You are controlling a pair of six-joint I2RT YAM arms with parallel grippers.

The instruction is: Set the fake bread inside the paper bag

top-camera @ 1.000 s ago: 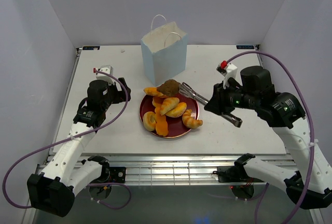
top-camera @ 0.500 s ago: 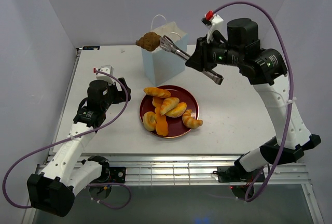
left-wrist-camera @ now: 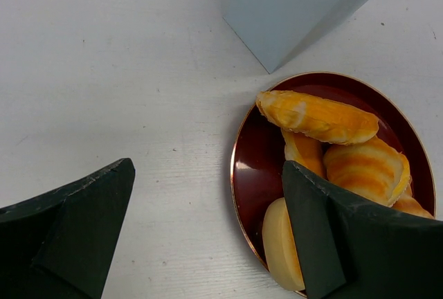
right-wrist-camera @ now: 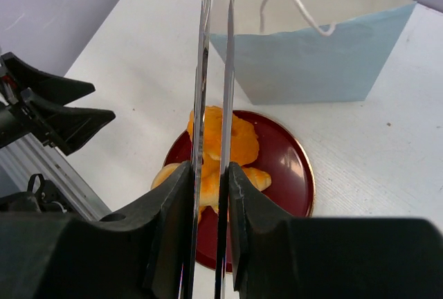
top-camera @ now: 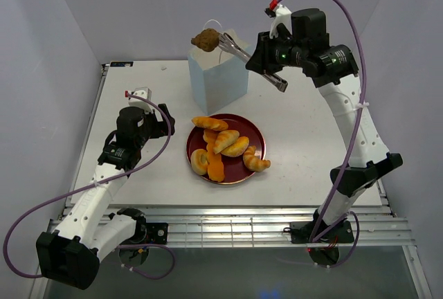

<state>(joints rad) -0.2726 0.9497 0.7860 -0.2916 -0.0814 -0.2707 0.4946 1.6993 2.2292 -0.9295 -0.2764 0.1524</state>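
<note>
Right, the right gripper (top-camera: 263,62) is clamped narrow on a pair of tongs (top-camera: 239,52), blades nearly together in the wrist view, and those tongs pinch the dark bread (top-camera: 206,39) at their tips. That piece hangs high, level with the top of the bag (top-camera: 220,81) and towards its left rim. Whether it sits squarely over the opening I can't tell from these angles. So, as I read it, this one is mid-delivery: lifted and carried to the bag, but not yet dropped in. Just in front of the bag, on the arms' side, sits the plate (top-camera: 258,138), carrying a pile of golden and orange bread (top-camera: 225,144), several pieces by the look of it, all of them to go. Nothing shows inside the bag from above, though its depths are hidden, so I can't say what's already in. Further out, in front and left of the bag, the left gripper (top-camera: 164,120) hovers low over the table (top-camera: 311,153) with its jaws spread wide and nothing between them, idle beside the plate. Early days, I'd judge: most of the job remains.
</note>
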